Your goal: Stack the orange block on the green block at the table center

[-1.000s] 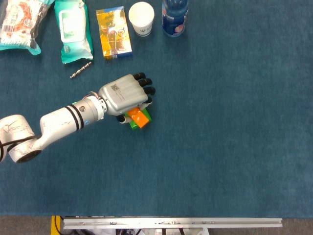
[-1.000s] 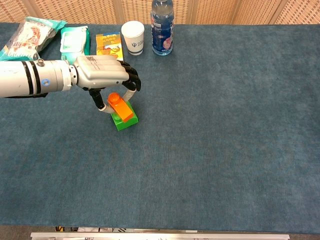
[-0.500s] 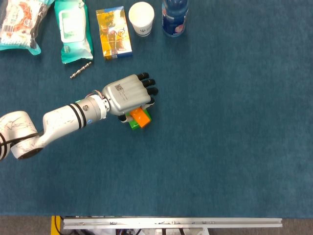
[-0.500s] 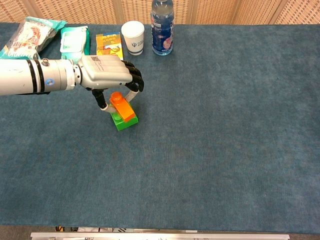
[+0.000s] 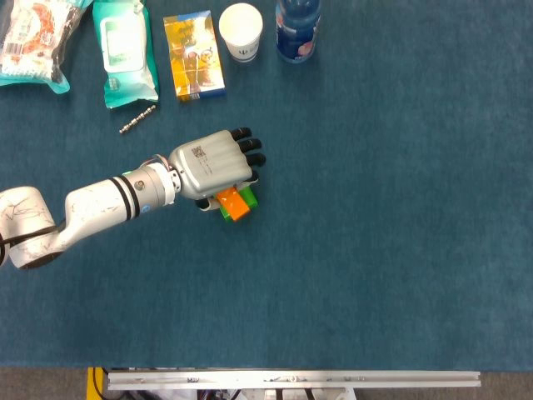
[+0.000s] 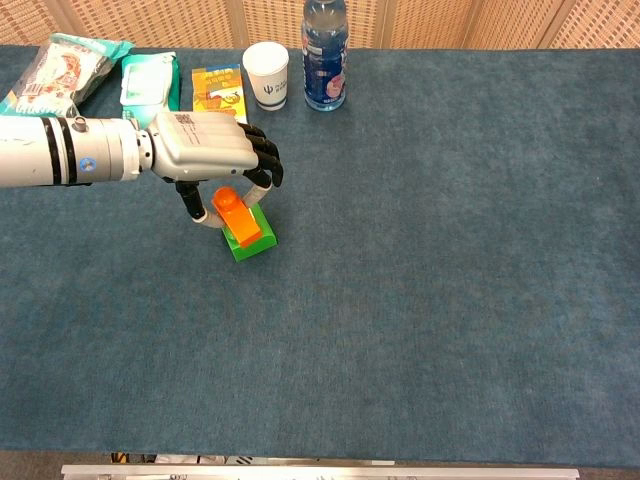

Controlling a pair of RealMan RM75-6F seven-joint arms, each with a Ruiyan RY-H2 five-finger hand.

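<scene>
Left hand [image 6: 208,150] arches over the orange block [image 6: 236,217], thumb and fingers pinching its sides as it sits tilted on the green block [image 6: 251,243], left of table centre. Seating it well likely means levelling it, pressing straight down, then releasing gently.

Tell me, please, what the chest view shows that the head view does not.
Only the chest view shows the wicker panels behind the table, and, side on, the left hand with fingers down either side of the orange block sitting on the green block. Only the head view shows the metal chain. Both show the hand, both blocks, snack packets, paper cup and water bottle.
</scene>
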